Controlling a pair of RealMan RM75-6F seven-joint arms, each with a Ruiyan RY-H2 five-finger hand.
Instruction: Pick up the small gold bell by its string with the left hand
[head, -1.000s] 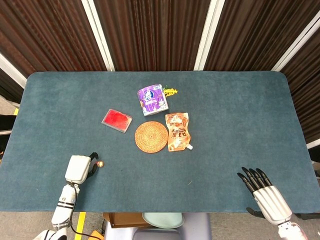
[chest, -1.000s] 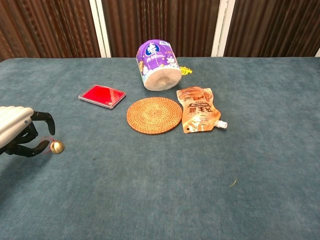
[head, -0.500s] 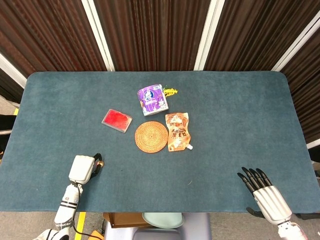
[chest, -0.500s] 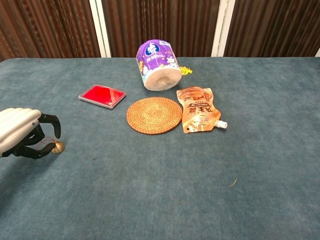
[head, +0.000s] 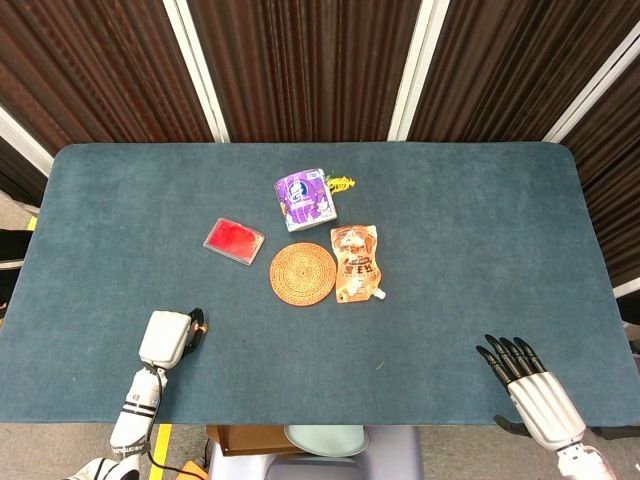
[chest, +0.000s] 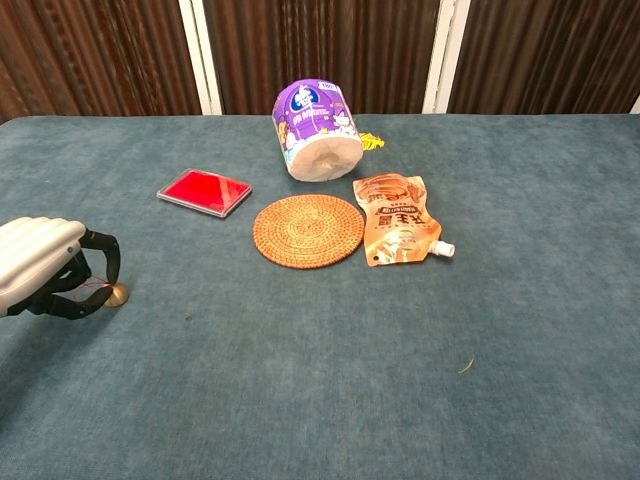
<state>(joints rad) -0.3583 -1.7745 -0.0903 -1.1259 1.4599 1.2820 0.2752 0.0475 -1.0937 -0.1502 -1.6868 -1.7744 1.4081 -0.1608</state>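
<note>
From the head view, my left hand (head: 168, 337) sits near the table's (head: 450, 220) front left edge, its dark fingers curled over the gold bell (head: 200, 324), which barely peeks out beside them. My right hand (head: 530, 392) rests at the front right, fingers spread, holding nothing.

From the chest view, the bell (chest: 117, 294) sits on the cloth just beside my left hand's (chest: 45, 268) fingertips, its thin red string (chest: 90, 289) running in between my curled fingers — whether they truly pinch it, I cannot tell.
</note>
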